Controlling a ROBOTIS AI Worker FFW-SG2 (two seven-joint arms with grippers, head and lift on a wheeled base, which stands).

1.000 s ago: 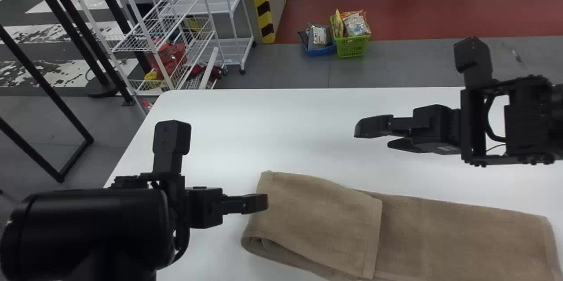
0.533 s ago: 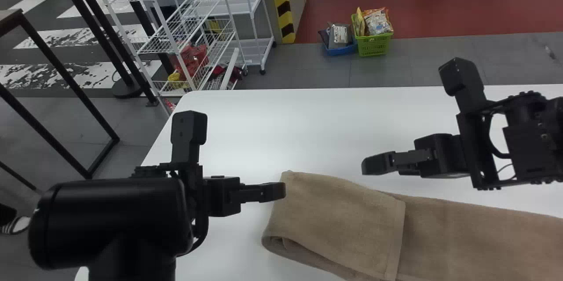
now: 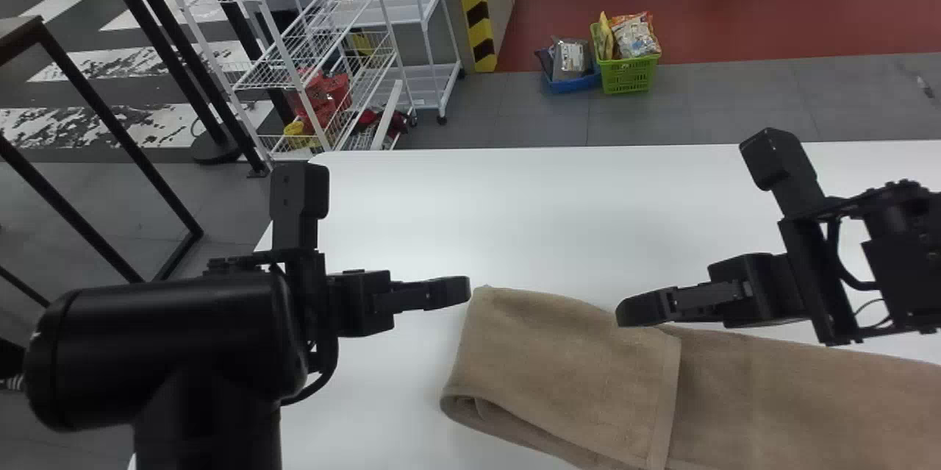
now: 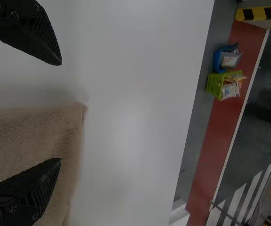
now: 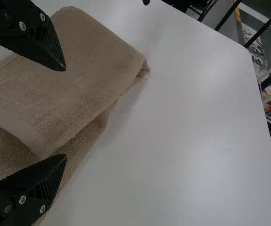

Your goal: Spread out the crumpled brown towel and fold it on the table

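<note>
In the head view the brown towel [image 3: 559,367] lies on the white table, its left part folded over toward the right. My left gripper [image 3: 459,292] is at the towel's far left corner, while my right gripper [image 3: 628,310] is over its far edge, near the end of the folded layer. Seen from the left wrist, the left gripper [image 4: 60,112] has its fingers wide apart, with the towel corner [image 4: 69,122] between and below them. The right gripper [image 5: 65,113] is also open in its wrist view, above the folded towel [image 5: 88,61] and the flap's edge.
The white table [image 3: 470,212] extends beyond the towel to its far edge. On the floor behind are a green basket [image 3: 628,75] and a blue basket [image 3: 573,84]. A white wire rack [image 3: 294,73] stands past the far left corner.
The head view has shifted, moving the scene rightward in it. My right gripper has come nearer to the robot, over the towel's far edge. My left gripper has moved slightly away from the robot.
</note>
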